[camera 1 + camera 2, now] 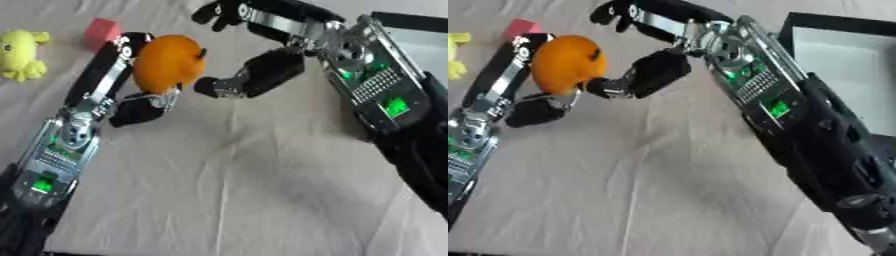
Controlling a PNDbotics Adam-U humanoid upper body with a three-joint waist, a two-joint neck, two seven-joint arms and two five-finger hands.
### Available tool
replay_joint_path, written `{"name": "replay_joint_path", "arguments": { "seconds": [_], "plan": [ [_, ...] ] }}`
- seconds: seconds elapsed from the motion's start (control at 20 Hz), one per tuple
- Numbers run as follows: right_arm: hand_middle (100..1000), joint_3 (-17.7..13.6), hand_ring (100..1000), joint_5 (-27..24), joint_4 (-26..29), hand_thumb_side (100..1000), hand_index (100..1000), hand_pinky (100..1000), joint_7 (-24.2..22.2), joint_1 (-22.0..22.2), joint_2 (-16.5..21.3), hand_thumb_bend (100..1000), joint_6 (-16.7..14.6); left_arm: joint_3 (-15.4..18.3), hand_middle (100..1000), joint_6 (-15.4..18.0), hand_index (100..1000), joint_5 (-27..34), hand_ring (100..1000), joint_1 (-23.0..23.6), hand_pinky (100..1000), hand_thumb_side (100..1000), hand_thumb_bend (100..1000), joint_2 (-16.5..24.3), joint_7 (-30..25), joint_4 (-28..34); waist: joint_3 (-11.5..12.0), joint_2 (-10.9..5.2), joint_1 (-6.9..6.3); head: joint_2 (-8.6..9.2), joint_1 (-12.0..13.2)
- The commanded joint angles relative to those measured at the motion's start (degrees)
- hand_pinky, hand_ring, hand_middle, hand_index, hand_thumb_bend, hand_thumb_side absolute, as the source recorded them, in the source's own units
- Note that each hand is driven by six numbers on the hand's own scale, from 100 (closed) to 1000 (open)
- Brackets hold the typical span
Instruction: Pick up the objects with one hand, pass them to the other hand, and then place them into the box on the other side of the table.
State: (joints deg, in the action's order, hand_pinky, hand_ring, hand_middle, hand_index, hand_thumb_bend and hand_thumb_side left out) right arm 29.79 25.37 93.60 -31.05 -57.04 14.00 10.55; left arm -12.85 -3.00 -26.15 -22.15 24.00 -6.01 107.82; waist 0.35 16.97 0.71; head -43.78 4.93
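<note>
**Orange at the handover, box not yet reached**

In the left eye view my left hand (pixel 131 75) is raised above the table's (pixel 245 200) left side with its fingers curled round the orange (pixel 168 63), which is off the cloth and carried by that hand alone. My right hand (pixel 262 55) has its fingers spread wide and holds nothing; its thumb tip sits just beside the orange's right flank, and I cannot tell whether it touches. Towards the far left corner a yellow toy (pixel 21 54) and a pink block (pixel 101 32) lie on the cloth, the block showing right beside my left hand's fingers.

In the right eye view the same pairing shows closer: the orange is cupped by the left hand, and the open right hand arches over and beside it, the upper fingers above the fruit and the thumb below. On the table's right side stands the box (pixel 846 50), dark-rimmed with a pale inside, and nothing shows in the part I can see.

I judge the pick-up done and the pass only half made: the right hand has yet to close on the orange, the left has yet to let go, and the carry to the box remains. The yellow toy and pink block look untouched.
</note>
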Motion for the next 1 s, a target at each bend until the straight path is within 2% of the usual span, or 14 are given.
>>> {"name": "replay_joint_path", "arguments": {
  "seconds": [0.05,0.5,1.0],
  "plan": [
    [892,-0.1,875,1.5,-0.8,497,926,938,0.0,-1.7,-0.4,456,-0.7,0.0,544,0.4,553,0.7,621,-0.8,687,278,100,0.1,-0.1,0.7,0.0,-2.33,0.65,-0.34,0.0],
    [888,0.4,873,4.4,-5.0,508,924,936,0.3,-2.4,-2.7,444,-2.2,-0.6,544,1.1,553,0.8,621,-1.6,686,279,100,-1.4,0.2,0.3,0.2,-2.47,0.85,-0.34,-0.3],
    [856,0.7,855,3.6,-6.0,500,902,931,1.6,-2.2,-3.9,406,-1.8,-1.2,544,2.2,554,0.4,622,-2.5,688,275,100,-2.7,-0.7,0.5,0.4,-2.42,0.77,-0.34,-0.6]
  ]
}}
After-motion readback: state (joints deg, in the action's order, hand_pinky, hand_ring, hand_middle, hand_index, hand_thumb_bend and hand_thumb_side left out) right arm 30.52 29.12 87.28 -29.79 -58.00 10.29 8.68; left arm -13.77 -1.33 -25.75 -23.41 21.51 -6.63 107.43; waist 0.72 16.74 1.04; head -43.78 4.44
